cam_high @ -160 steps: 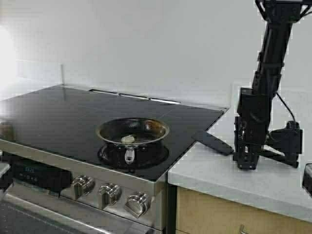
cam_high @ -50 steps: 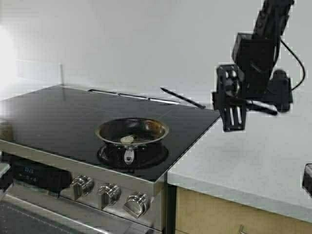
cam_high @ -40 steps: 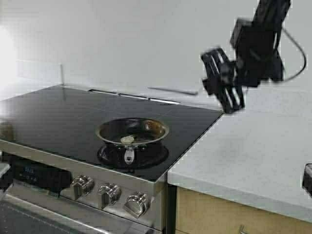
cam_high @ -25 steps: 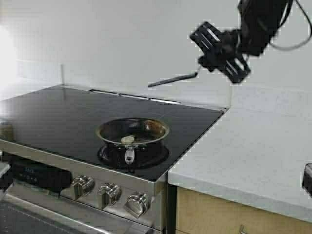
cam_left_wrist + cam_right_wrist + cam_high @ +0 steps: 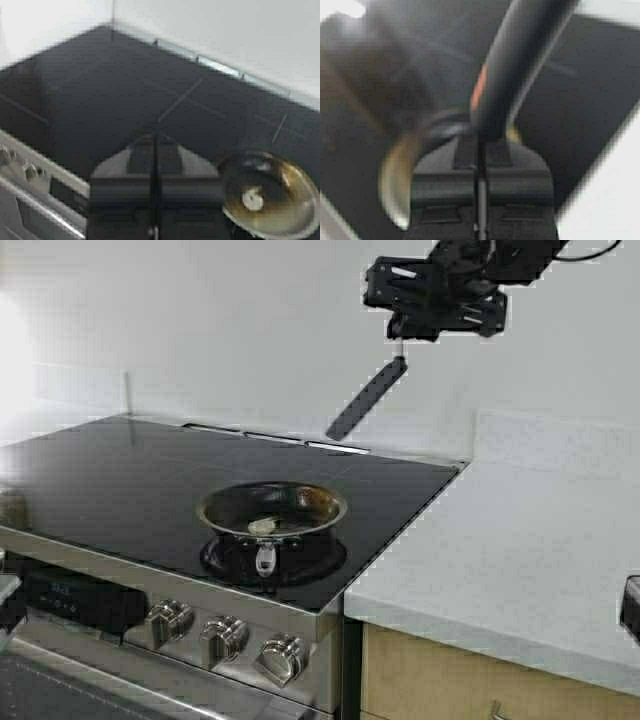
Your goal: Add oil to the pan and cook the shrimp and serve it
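Spatula carry, right arm.
Right gripper (image 5: 400, 338), jaws pinching spatula (image 5: 366, 399), hangs above stove's far right corner, ready to turn shrimp (image 5: 263, 526) in pan (image 5: 273, 510).

**Kitchen corner with black cooktop and pale counter**

A plain white wall (image 5: 200, 320) backs a stainless range with a glossy black glass cooktop (image 5: 120, 480). Three metal knobs (image 5: 225, 640) line its front panel beside a small digital display (image 5: 60, 590). A light countertop (image 5: 520, 560) adjoins, over a wooden cabinet (image 5: 450, 680).
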Available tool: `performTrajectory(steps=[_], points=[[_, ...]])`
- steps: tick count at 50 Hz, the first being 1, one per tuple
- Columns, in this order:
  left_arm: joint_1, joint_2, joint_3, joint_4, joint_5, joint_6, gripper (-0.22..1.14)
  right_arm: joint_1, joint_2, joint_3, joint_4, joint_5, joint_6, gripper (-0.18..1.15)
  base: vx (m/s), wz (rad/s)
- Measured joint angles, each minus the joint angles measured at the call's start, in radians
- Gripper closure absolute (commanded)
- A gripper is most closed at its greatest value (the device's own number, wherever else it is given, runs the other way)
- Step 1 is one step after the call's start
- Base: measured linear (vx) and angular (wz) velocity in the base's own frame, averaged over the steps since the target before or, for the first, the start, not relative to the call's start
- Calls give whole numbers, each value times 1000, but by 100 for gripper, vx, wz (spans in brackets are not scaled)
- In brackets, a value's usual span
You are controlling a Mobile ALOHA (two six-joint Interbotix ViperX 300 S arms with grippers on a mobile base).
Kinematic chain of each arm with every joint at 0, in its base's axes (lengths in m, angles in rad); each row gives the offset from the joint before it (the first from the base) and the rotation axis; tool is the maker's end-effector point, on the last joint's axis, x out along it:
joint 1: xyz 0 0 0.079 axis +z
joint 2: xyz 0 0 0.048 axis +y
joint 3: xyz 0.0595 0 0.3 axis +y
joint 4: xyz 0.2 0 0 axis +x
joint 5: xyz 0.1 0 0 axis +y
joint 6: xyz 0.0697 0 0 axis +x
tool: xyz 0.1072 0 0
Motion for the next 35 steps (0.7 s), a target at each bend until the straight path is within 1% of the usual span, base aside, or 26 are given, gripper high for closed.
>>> performTrajectory(steps=[2, 4, 6, 11, 13, 15, 20, 30, 35], points=[[-15, 12, 0, 0, 2, 3, 68, 2, -3, 6, 15, -8, -21, 88, 0, 0], [-32, 25, 0, 0, 2, 5, 55, 3, -5, 15, 38, -26, -31, 88, 0, 0], [-46, 38, -2, 5, 3, 5, 39, 5, -8, 29, 60, -54, -35, 88, 0, 0], [-61, 84, -8, 9, 6, 5, -5, 2, -9, 63, 110, -132, -37, 88, 0, 0], [-61, 117, -15, 11, 6, -2, -17, 0, -9, 78, 124, -166, -35, 88, 0, 0], [-61, 147, -21, 11, 6, -2, -18, -3, -9, 95, 132, -196, -32, 88, 0, 0], [-71, 250, -43, 12, 3, -2, -8, -5, -9, 120, 138, -236, -29, 88, 0, 0], [-120, 499, -115, 14, -8, -2, -10, 2, -9, 126, 140, -250, -26, 88, 0, 0], [-144, 591, -133, 14, -18, -26, -10, 2, -8, 127, 143, -250, -25, 88, 0, 0]])
